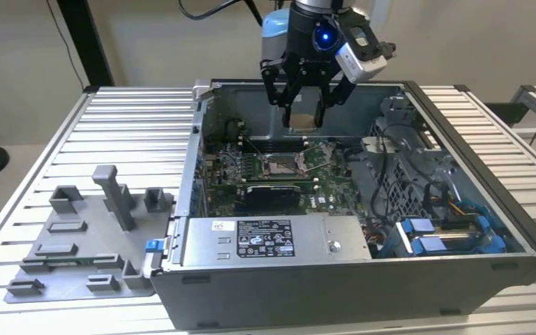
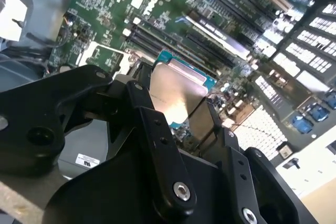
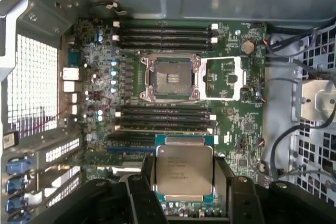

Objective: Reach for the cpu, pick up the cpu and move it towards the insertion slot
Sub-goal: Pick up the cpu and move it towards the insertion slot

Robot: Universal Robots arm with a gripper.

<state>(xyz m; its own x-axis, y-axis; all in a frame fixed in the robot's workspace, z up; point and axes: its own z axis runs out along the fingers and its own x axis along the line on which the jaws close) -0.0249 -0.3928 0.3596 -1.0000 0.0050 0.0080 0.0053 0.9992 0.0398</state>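
The gripper (image 1: 303,105) hangs above the open computer case (image 1: 491,209), its 2 black fingers (image 3: 223,177) closed on opposite edges of the cpu (image 3: 184,170). In both wrist views the chip's pale silver face shows between the fingers, with a teal-green border around it; in the second wrist view the cpu (image 2: 176,93) only looks slanted because of the camera's angle. The chip is held clear of the green circuit board (image 3: 236,124), not touching it. In the first wrist view the insertion slot (image 3: 169,78) lies open on the board, a dark square inside a shiny metal frame, its hinged plate folded out beside it, with rows of black memory slots (image 3: 163,116) between socket and chip. In the exterior view the insertion slot (image 1: 281,165) lies near the middle of the case floor, below and slightly behind the gripper. Grey plastic fixture blocks (image 1: 86,244) stand on the slatted metal table (image 1: 128,125) near its front corner at the exterior view's left, beside the case.
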